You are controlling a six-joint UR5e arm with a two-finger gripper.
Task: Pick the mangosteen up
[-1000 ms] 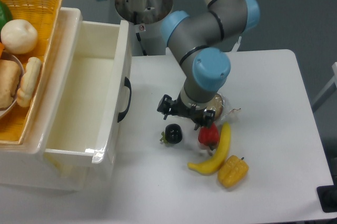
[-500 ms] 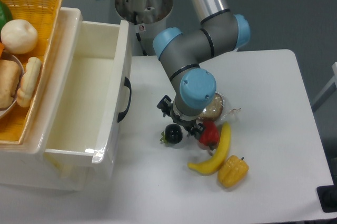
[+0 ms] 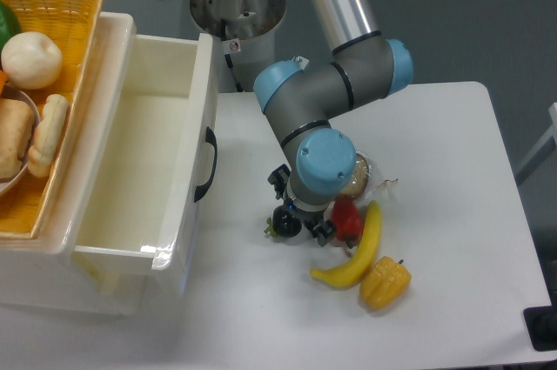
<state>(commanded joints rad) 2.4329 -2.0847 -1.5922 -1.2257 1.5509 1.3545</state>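
The mangosteen (image 3: 284, 225) is a small glossy black round fruit on the white table, just right of the white bin. My gripper (image 3: 300, 211) points straight down right over it, and the blue wrist covers the fruit's upper right part. The jaws look open, with dark fingers (image 3: 324, 231) showing on either side below the wrist. The fruit rests on the table. The fingertips themselves are mostly hidden under the wrist.
A red pepper (image 3: 349, 218) lies right next to the gripper, with a banana (image 3: 359, 253) and a yellow pepper (image 3: 385, 283) beyond it. A wrapped item (image 3: 359, 177) sits behind the wrist. The white bin (image 3: 148, 170) and a food basket (image 3: 52, 4) stand at the left.
The arm has lowered and turned the gripper right over the mangosteen. The fruits have not moved.
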